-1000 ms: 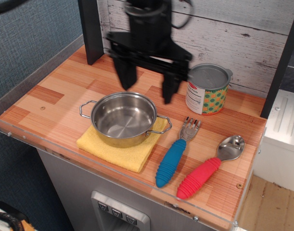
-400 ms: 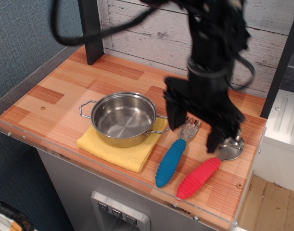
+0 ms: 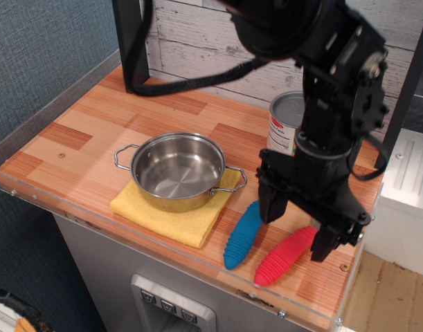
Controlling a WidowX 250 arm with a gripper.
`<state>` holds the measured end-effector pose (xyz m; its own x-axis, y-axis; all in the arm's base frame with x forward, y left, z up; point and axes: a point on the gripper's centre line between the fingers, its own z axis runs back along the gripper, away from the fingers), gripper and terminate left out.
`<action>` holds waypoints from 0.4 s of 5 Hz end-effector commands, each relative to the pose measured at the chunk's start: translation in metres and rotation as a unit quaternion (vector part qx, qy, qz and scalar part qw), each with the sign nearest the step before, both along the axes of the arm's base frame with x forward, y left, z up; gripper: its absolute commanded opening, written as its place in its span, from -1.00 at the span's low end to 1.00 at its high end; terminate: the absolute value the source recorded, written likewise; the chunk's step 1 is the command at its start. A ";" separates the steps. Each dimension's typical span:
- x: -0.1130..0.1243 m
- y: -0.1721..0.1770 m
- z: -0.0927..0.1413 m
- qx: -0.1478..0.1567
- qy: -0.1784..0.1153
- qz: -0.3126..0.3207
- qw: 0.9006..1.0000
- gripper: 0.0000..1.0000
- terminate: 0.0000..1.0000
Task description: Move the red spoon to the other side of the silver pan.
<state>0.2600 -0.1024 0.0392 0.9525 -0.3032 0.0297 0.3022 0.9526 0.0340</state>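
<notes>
The red spoon (image 3: 282, 257) lies near the front right of the wooden counter; only its ribbed red handle shows, its metal bowl is hidden behind the arm. The silver pan (image 3: 178, 171) stands to its left on a yellow cloth (image 3: 171, 211), empty, with two wire loop handles. My black gripper (image 3: 299, 229) is open and hangs low over the spoon, one finger (image 3: 271, 200) left of the handle and one (image 3: 326, 242) right of it. It holds nothing.
A blue-handled fork (image 3: 241, 234) lies just left of the red spoon, its tines hidden by the gripper. A lidded tin can (image 3: 287, 125) with a dotted label stands behind the arm. A clear rim (image 3: 197, 250) edges the counter front. A dark post (image 3: 130, 43) stands at the back left.
The arm has swung from behind the pan to the right and forward, and has come down so that the open gripper now straddles the red spoon's handle. The spoon has not moved.
</notes>
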 end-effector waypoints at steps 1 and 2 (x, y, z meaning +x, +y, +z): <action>-0.005 -0.001 -0.012 -0.005 -0.010 -0.003 1.000 1.00 -1.00; -0.005 0.000 -0.019 -0.008 -0.020 -0.002 1.000 1.00 -1.00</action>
